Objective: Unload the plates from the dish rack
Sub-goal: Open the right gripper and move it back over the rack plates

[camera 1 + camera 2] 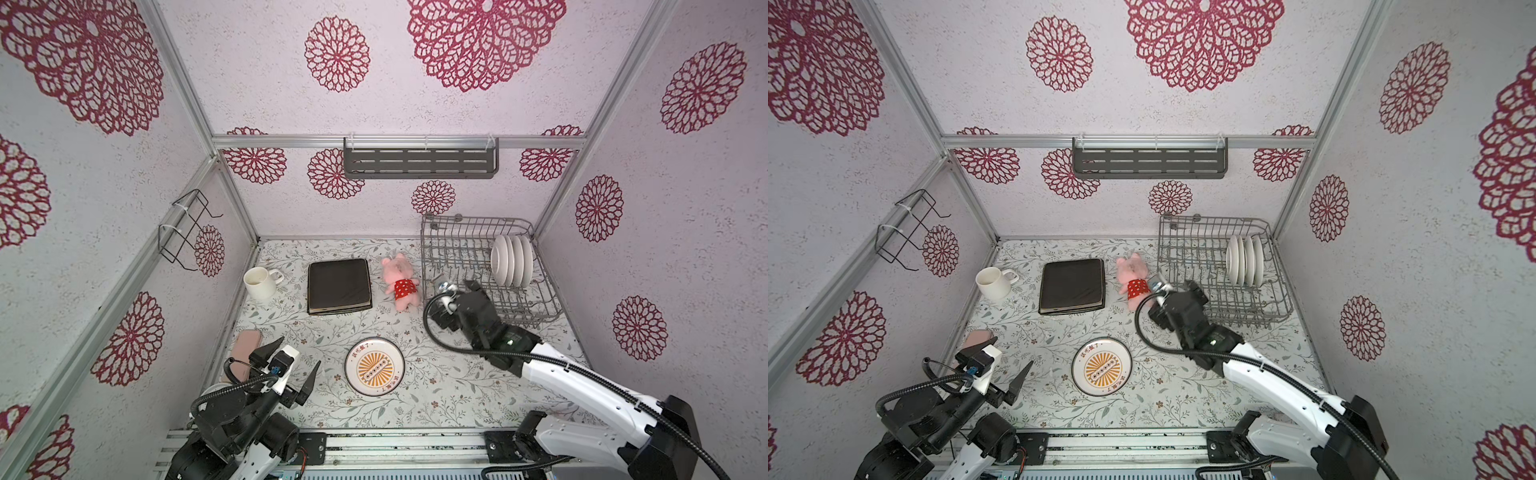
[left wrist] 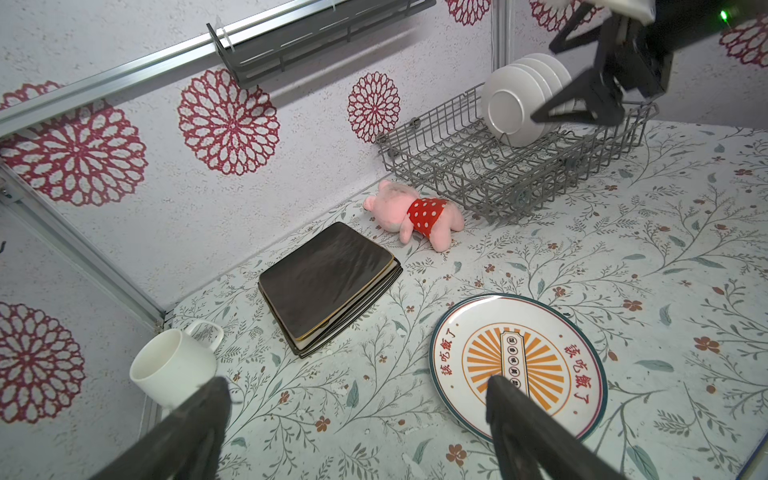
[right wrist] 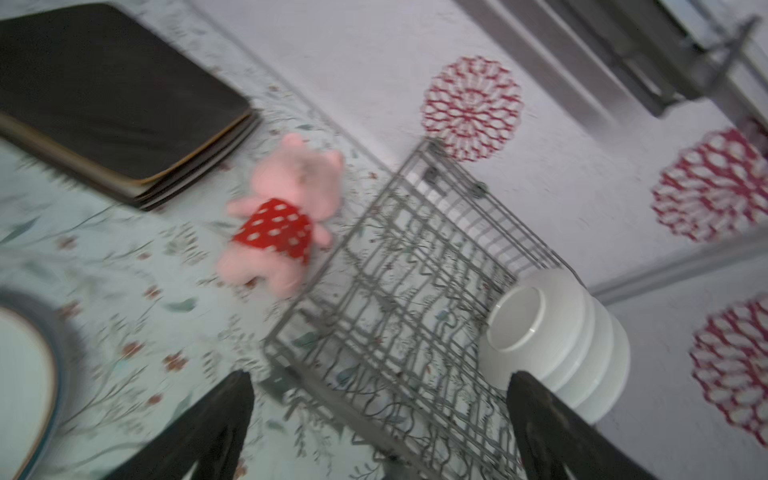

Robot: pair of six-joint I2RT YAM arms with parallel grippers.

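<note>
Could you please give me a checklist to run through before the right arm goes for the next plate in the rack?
1. Right claw open and empty: ok.
2. White plates upright in the rack: ok.
3. Claw lined up on one of them: cannot tell, its wrist view is blurred.
4. Left claw open, away from the rack: ok.
5. Printed plate flat on the table, face bare for stacking: ok.
</note>
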